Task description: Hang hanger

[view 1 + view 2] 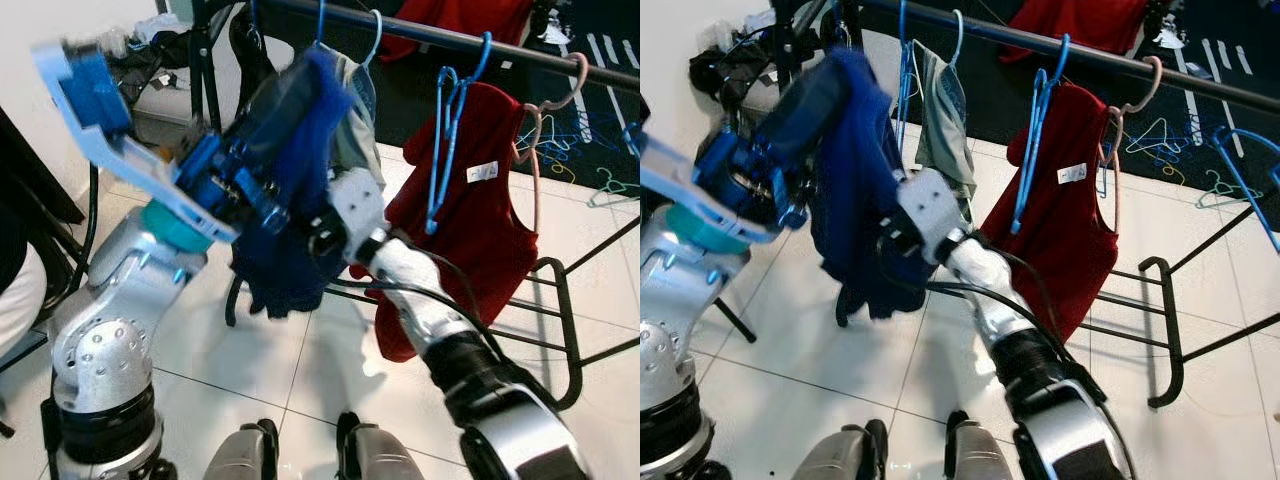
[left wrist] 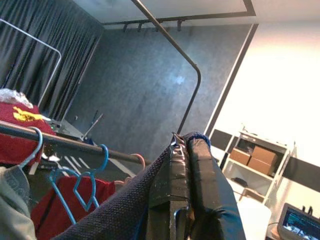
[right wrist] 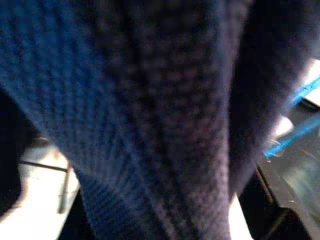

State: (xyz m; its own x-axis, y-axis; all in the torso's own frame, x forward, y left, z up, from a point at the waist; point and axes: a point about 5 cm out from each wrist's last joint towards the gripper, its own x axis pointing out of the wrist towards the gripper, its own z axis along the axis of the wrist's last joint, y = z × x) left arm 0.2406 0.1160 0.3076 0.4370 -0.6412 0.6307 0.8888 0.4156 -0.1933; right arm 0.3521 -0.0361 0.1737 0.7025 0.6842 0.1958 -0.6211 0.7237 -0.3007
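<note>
Below rail [image 1: 450,38], left gripper [image 2: 182,150] clenched on blue garment [image 1: 290,190]; right gripper's state unclear. Lift higher, hook beside grey garment [image 1: 355,110].

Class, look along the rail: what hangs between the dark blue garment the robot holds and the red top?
In the right eye view, a grey-green garment on a light blue hanger hangs between the dark blue garment and the red top.

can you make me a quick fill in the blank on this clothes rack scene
1. The garment held up between the two arms is dark ____.
2. The sleeveless top hanging on the rail is ____.
3. The hanger carrying that top is ____.
4. The left end effector has its fingers pressed ____.

Missing words: blue; red; blue; together
</note>
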